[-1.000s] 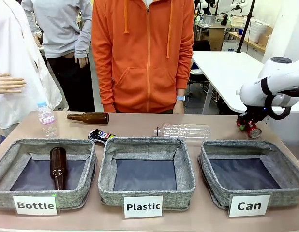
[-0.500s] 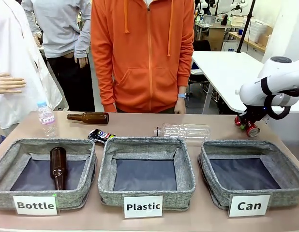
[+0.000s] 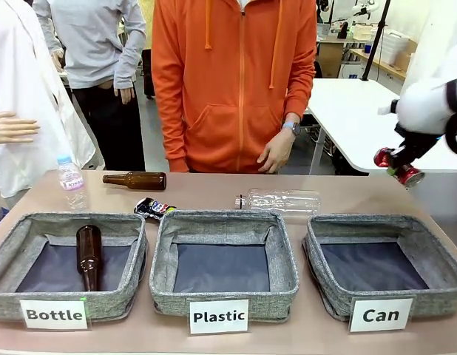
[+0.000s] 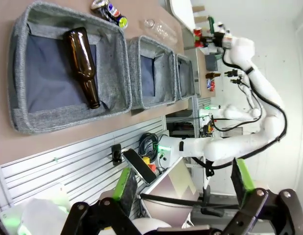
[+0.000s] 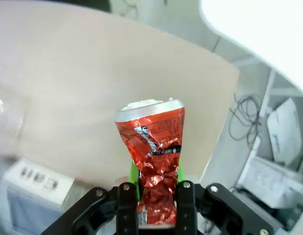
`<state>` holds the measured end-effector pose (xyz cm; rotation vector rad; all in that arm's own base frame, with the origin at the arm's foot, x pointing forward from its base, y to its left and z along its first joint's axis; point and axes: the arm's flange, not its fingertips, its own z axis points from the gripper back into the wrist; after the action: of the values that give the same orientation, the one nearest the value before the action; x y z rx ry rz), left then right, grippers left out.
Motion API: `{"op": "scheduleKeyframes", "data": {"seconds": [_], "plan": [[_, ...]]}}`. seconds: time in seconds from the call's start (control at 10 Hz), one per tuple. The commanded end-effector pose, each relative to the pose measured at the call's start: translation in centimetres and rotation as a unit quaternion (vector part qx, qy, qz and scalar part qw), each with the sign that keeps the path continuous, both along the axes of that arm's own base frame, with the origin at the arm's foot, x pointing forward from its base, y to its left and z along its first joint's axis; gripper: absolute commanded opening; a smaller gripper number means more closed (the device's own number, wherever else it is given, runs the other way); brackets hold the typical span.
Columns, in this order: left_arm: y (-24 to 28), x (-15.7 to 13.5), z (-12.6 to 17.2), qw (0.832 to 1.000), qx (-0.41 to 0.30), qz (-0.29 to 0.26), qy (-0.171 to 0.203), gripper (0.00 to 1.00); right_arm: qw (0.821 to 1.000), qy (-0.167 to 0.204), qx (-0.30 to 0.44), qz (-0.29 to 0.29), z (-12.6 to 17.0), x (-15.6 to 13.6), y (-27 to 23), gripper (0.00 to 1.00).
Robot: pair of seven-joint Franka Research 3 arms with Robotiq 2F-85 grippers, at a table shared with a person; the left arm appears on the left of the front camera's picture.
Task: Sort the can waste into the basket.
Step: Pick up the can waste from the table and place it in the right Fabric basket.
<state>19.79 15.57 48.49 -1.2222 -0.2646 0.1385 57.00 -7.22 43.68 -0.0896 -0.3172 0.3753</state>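
**A:** What is the right gripper [image 5: 156, 204] holding?

**B:** Its jaws are clamped on the upper half of the red can [image 5: 152, 139], with the silver end pointing away from the wrist. In the front view the can hangs in the air, above and beyond the far right corner of the Can basket [image 3: 376, 222].

**A:** So how should the drop go?

**B:** I'd bring it toward the robot and a little left until the can sits over the dark lining, not the rim. Then lower it and part the fingers only there. A crushed can is light and lopsided, so dropped from high up it may bounce off the fabric wall.

**A:** Any edges to mind?

**B:** The table [image 5: 83, 88] ends just right of the can, with floor past it, so a slip here loses the can. Toward the basket the way is open. The clear bottle [image 3: 284, 200] and the person's hand [image 3: 275, 151] are well to the left.

**A:** And the rest?

**B:** The dark can [image 3: 154, 208] lies behind the Plastic basket [image 3: 222, 219]. The left gripper [image 4: 183, 196] is spread wide and holds nothing.
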Motion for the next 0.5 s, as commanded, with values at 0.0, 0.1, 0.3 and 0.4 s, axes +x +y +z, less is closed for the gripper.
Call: {"op": "scheduleKeyframes", "data": {"seconds": [0.0,0.1,0.3,0.4], "plan": [[0.0,-0.2,-0.1,1.0,-0.001,0.003,0.003,1.0,0.988,0.023,0.038,0.146,4.3,-9.8,0.4,0.2],[0.0,-0.2,-0.1,1.0,-0.001,0.003,0.003,1.0,0.975,0.042,0.042,0.214,4.6,-12.6,1.2,0.2],[0.0,-0.2,-0.1,1.0,-0.001,0.003,0.003,1.0,0.91,0.09,0.05,0.401,3.6,-17.3,3.4,0.2],[0.0,-0.2,-0.1,1.0,-0.001,0.003,0.003,1.0,0.876,0.112,0.046,0.466,3.1,-18.7,4.0,0.2]]}}
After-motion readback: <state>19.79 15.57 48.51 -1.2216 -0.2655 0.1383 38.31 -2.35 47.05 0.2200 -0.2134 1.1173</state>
